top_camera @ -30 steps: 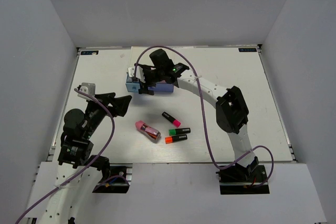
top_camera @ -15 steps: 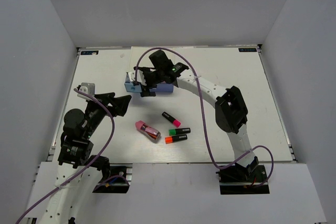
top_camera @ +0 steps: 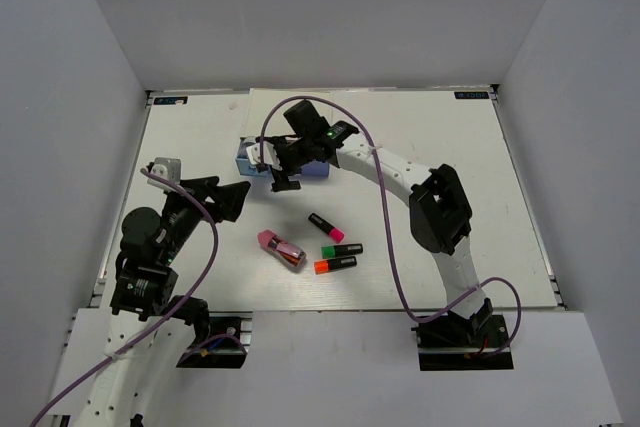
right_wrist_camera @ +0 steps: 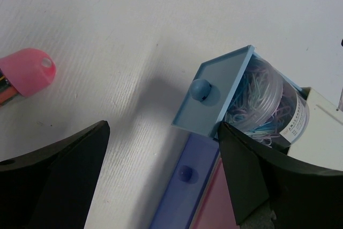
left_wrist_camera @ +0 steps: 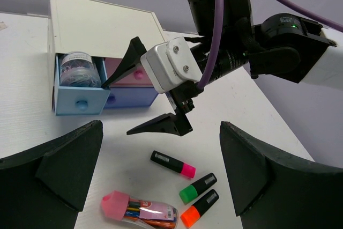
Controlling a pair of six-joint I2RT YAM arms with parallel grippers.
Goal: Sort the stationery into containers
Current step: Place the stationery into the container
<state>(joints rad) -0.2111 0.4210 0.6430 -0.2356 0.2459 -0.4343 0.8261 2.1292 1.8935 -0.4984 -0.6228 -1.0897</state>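
The drawer unit [left_wrist_camera: 102, 22] has a white top. Its light blue drawer [left_wrist_camera: 75, 100] is pulled out and holds a clear tub of coloured clips [left_wrist_camera: 79, 69]; the pink drawer [left_wrist_camera: 128, 73] and the periwinkle drawer [left_wrist_camera: 134, 97] are pushed in. My right gripper [left_wrist_camera: 143, 94] hangs open just in front of the drawers, holding nothing. Three markers lie on the table: pink-ended [top_camera: 325, 226], green-ended [top_camera: 342, 249], orange-ended [top_camera: 335, 265]. A pink-capped pack of pens [top_camera: 282, 249] lies to their left. My left gripper [top_camera: 235, 199] stands open and empty, left of them.
The unit [top_camera: 243, 157] sits at the back centre of the white table [top_camera: 450, 197]. The right arm [top_camera: 440, 212] arches over the table's right half, with a purple cable looping above it. Grey walls enclose the table on three sides.
My right gripper has drawn back a little from the drawer unit, toward the near side. The light blue drawer stays pulled out. The left arm has not moved.
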